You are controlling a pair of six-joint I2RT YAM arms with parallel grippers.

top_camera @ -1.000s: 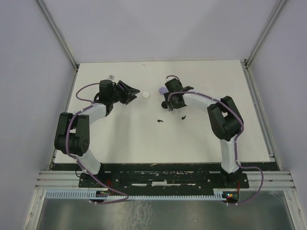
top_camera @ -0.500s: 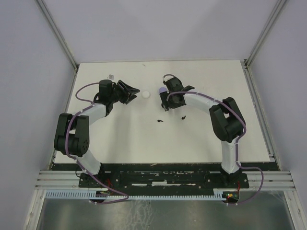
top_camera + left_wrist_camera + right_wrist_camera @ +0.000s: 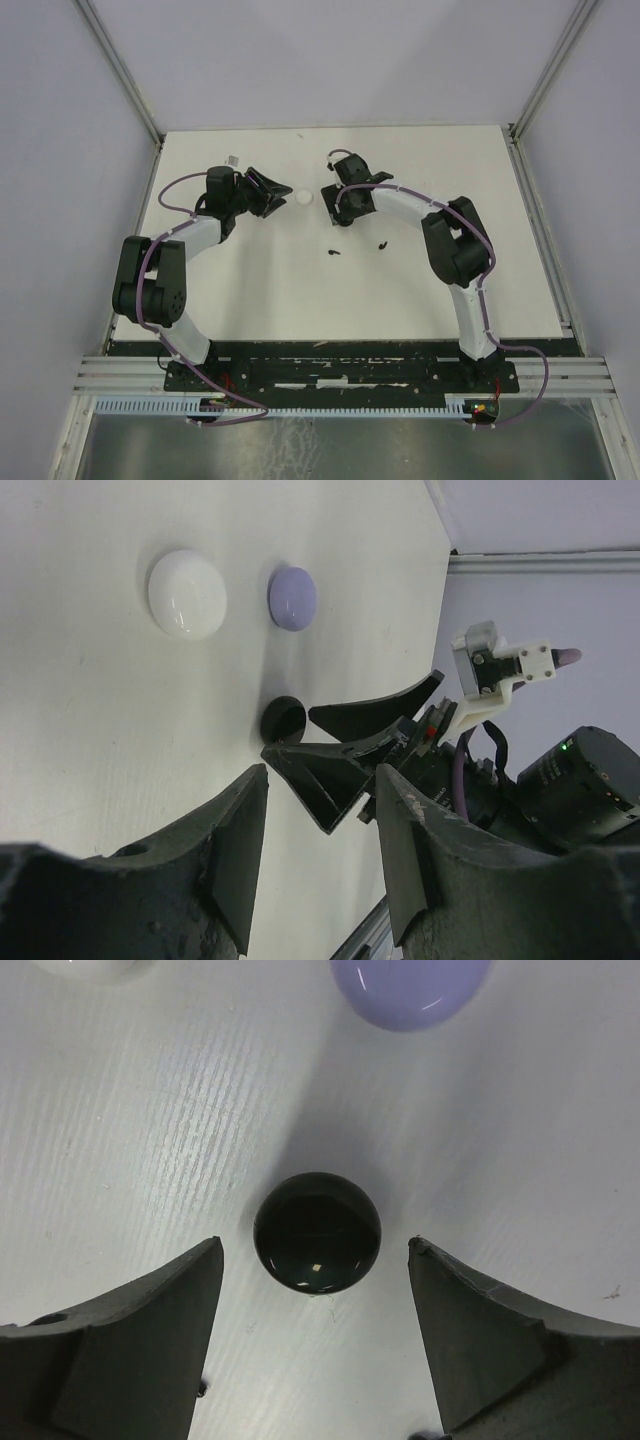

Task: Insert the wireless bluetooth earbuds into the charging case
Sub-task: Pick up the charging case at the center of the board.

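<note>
Black and bean-small, two earbuds (image 3: 334, 252) lie loose on the table (image 3: 420, 290), apart from each other and on the near side of both my grippers. None is in a case, so as I judge it the whole task is left to do. Beyond them, my right gripper (image 3: 315, 1248) stands spread wide over the black puck (image 3: 317, 1232), one finger on each side and neither touching it. I take that puck for the charging case, and its dome looks shut. Just past it sit the lilac puck (image 3: 410, 990) and the white puck (image 3: 187, 593). My left gripper (image 3: 278, 194) hangs near the white one, fingers parted and holding nothing. Only the overhead view shows the earbuds whole. From above my right wrist covers the black puck, which both wrist cameras see plainly.
</note>
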